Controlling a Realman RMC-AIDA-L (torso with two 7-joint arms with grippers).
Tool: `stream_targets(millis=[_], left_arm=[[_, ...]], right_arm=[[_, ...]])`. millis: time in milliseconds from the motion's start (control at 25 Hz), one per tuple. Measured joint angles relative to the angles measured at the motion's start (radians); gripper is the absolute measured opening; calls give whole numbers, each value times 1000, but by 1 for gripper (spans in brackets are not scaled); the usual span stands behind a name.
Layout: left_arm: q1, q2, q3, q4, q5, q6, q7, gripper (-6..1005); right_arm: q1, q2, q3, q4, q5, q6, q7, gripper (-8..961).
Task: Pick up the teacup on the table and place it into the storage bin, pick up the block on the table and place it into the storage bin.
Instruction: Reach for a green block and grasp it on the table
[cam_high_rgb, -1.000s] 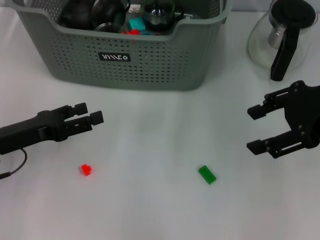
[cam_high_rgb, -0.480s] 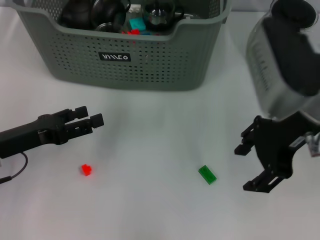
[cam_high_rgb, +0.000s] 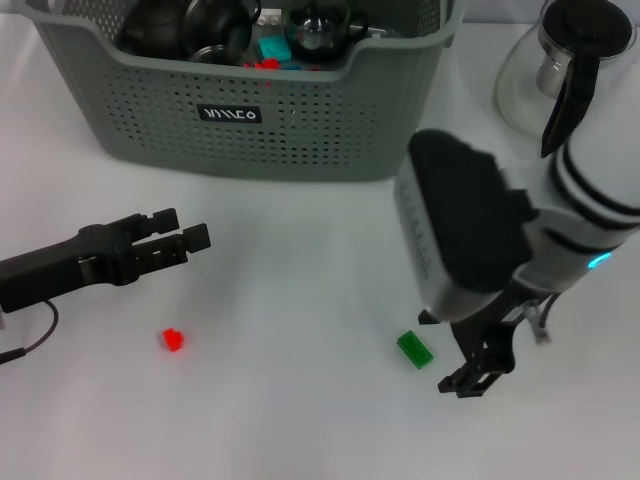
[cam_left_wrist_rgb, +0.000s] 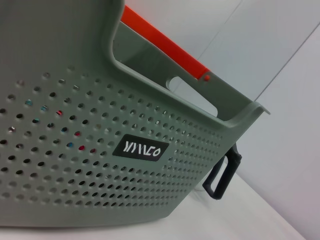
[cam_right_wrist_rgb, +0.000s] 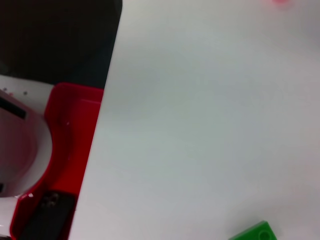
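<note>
A white table (cam_high_rgb: 300, 300) carried everything. Near its far right corner stood a glass teapot (cam_high_rgb: 520, 95), upright, round-bellied and clear, with a dark lid (cam_high_rgb: 590, 22) on top and a metal infuser (cam_high_rgb: 552, 72) showing through the glass. Its black handle (cam_high_rgb: 566, 105) ran down the side facing the near edge. In the right wrist view the table's edge cut straight across, and past it, lower down, sat a red container (cam_right_wrist_rgb: 70, 150) with a pale rounded part (cam_right_wrist_rgb: 20, 150) inside and something black (cam_right_wrist_rgb: 45, 215) at one end.
</note>
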Motion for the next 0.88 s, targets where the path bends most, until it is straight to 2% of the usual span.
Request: stream_targets(millis=[80, 400, 640, 880], left_arm=[[-1, -1, 0, -1, 0, 0, 0, 774], [0, -2, 0, -1, 0, 0, -1, 773], [1, -3, 0, -1, 1, -1, -1, 773], [1, -1, 0, -1, 1, -1, -4, 772]], right_arm=[[6, 0, -60, 19, -3, 59, 12, 761], [39, 0, -142, 87, -12, 149, 14, 760], [71, 3, -168, 159, -10, 195, 14, 761], [73, 5, -175, 164, -9, 207, 16, 761]])
